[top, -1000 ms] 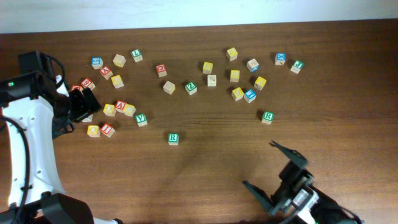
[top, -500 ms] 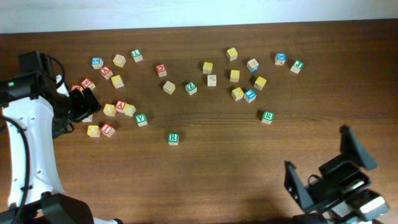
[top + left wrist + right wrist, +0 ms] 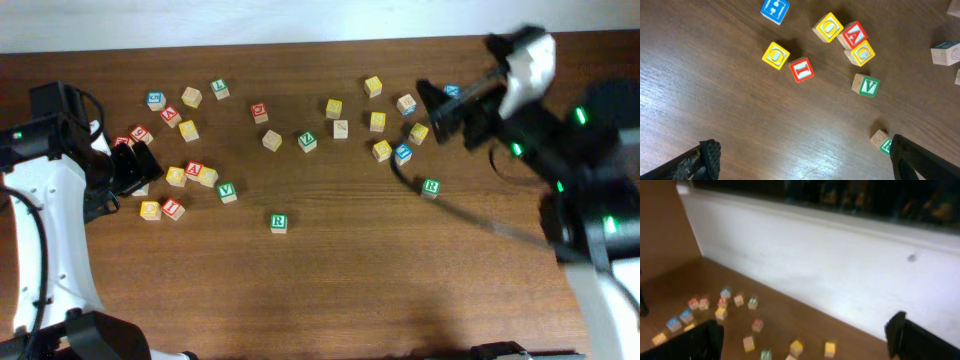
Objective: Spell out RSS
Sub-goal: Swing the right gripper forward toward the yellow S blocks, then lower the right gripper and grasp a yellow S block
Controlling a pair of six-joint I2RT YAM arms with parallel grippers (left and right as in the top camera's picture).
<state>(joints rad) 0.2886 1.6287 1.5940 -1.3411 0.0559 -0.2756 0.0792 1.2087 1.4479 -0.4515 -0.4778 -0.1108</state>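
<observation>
A green R cube [image 3: 278, 222] lies alone at mid-table; its edge shows beside the right finger in the left wrist view [image 3: 885, 144]. A second green R cube [image 3: 430, 187] lies to the right. Yellow cubes [image 3: 382, 150] are scattered at the back right, and others [image 3: 176, 176] at the left; I cannot read an S on any of them. My left gripper [image 3: 125, 168] [image 3: 805, 170] is open and empty next to the left cluster. My right gripper [image 3: 452, 112] [image 3: 805, 347] is open and empty, raised above the right cluster, blurred.
Left cluster in the left wrist view: yellow O [image 3: 775, 54], red I [image 3: 801, 69], red A [image 3: 855, 35], yellow C [image 3: 862, 52], green V [image 3: 866, 85], blue H [image 3: 775, 7]. A white wall [image 3: 815, 265] backs the table. Blue and red cubes lie among the yellow ones.
My right arm swung from the table's front edge up to the back right, above the right cluster. The left arm and all cubes have not moved.
</observation>
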